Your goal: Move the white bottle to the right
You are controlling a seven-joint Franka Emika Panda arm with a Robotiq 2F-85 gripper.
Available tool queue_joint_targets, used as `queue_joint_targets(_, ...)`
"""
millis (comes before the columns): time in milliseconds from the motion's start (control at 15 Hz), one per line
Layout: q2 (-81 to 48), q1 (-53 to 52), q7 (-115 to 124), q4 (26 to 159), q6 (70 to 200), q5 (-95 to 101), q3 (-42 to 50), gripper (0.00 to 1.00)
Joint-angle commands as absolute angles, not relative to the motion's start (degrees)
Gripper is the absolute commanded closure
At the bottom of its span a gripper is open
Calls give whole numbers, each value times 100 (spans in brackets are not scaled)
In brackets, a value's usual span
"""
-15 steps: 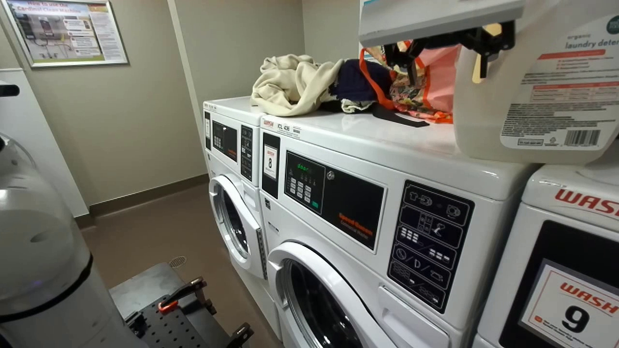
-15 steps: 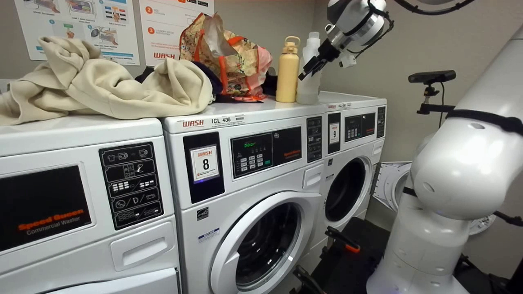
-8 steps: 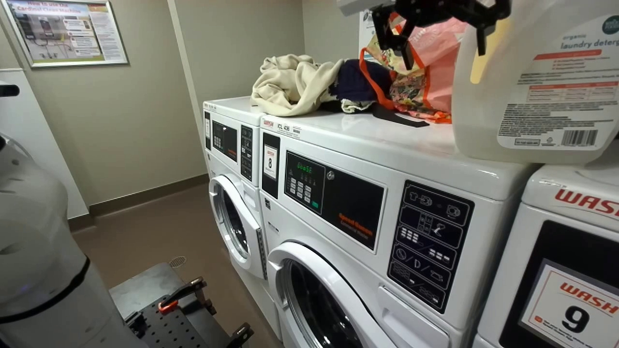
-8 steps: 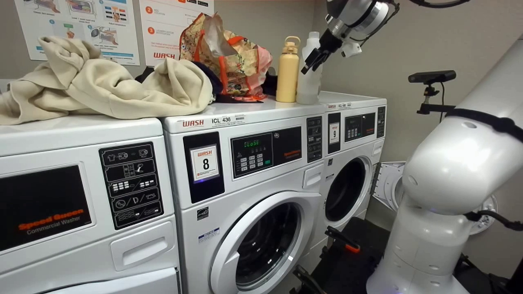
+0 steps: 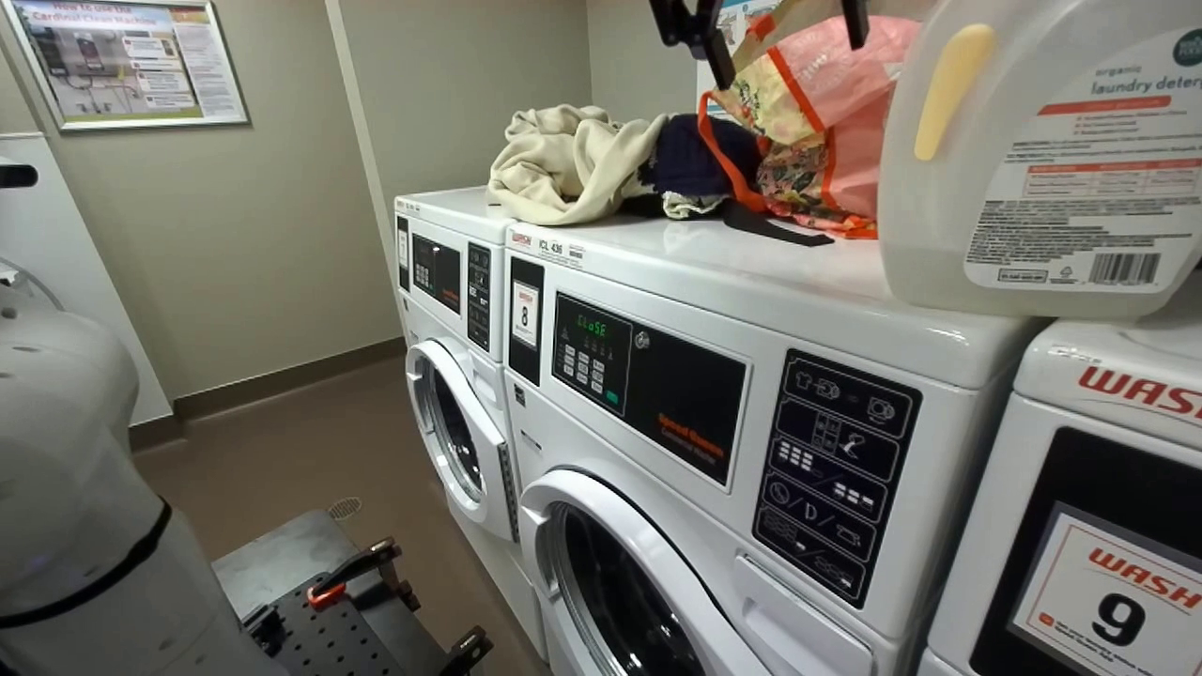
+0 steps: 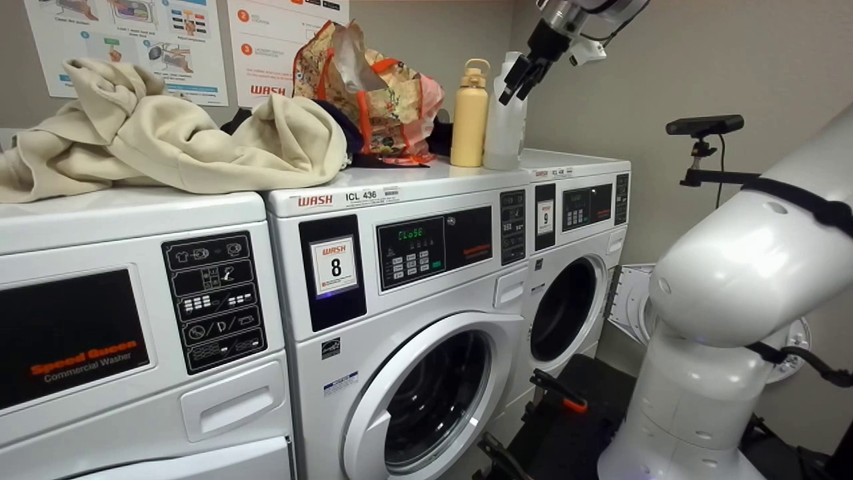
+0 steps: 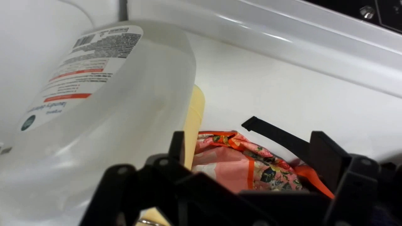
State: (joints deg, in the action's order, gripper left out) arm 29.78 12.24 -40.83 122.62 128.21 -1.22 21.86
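Observation:
The white bottle [image 5: 939,225] is a large translucent jug with a printed label. It stands upright on the washer top at the right of an exterior view. It also stands beside the pale-yellow bottle [image 6: 469,127] in an exterior view, where the white bottle [image 6: 501,137] is partly behind my gripper [image 6: 514,97]. In the wrist view the white bottle [image 7: 157,78] fills the left side, outside the left finger. My gripper [image 7: 248,141] is open with nothing between its fingers. In an exterior view only the fingertips of the gripper [image 5: 789,56] show at the top edge.
A floral bag [image 6: 393,107] with orange straps lies behind and left of the bottles. A cream cloth [image 6: 200,147] lies further left on the washers. A black strap [image 7: 276,133] lies on the washer top. A wall [image 6: 600,87] stands behind.
My gripper has risen, moving up and slightly right in an exterior view, away from the lower part of the white bottle. The white bottle has barely shifted.

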Motion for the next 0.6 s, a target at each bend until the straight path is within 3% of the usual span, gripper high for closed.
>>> queue_joint_targets(0,3519,1326,-3596,12476,12326,268,1910,0)
queue_joint_targets(533,4097,1153,-3052,12607,11565,697,1619,0)
